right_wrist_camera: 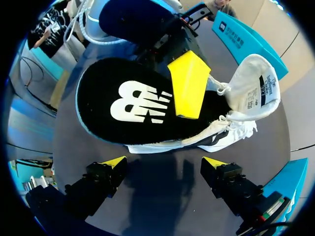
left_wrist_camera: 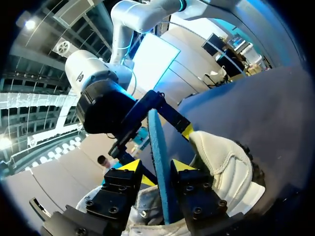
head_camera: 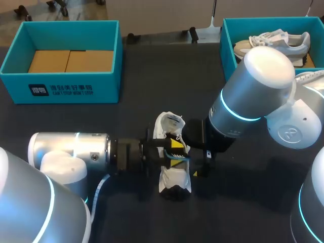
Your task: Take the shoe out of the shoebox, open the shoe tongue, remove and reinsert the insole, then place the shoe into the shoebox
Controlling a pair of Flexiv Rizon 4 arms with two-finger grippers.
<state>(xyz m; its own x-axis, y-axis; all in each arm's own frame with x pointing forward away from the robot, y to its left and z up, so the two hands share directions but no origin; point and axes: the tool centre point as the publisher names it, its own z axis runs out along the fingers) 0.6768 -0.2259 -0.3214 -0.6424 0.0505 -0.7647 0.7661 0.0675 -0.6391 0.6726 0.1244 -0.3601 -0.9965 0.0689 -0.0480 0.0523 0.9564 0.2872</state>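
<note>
SHOES 2: shoe (head_camera: 173,178) on table (head_camera: 243,197) mid-front, second shoe (head_camera: 273,43) inside right shoebox (head_camera: 228,48) | SHOEBOXES 2: left shoebox (head_camera: 61,88) | INSOLE 1: insole (left_wrist_camera: 156,140) on edge over shoe, clenched by left gripper (left_wrist_camera: 157,169) | right gripper (right_wrist_camera: 164,162) released, facing insole

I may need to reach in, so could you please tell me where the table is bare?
Bare table lies between the left shoebox and the right shoebox, and in front of the shoe, toward the near edge. Crowded mid-table: the left pincer grips the insole at the shoe, with the open right pincer beside it.
</note>
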